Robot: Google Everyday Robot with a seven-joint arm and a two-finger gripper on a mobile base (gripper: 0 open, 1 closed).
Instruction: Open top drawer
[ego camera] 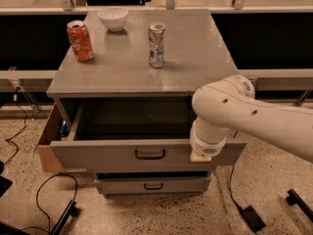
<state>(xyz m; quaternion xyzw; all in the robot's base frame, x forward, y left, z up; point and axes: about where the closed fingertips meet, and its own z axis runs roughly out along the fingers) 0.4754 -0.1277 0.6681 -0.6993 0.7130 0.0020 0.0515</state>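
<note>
Top drawer (98, 155) is pulled well out under the grey surface (195, 58), dark speckled inside showing. Claw (206, 153) at arm's end, against the near drawer front, right of the black loop handle (150, 154); open or shut, can't tell. Judged: stiff metal, prob. heavyish, slides straight. Best hold = handle, front center.

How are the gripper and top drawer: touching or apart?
Cannot tell. Camera view: the gripper is at the top drawer front's right end; the arm hides contact.
</note>
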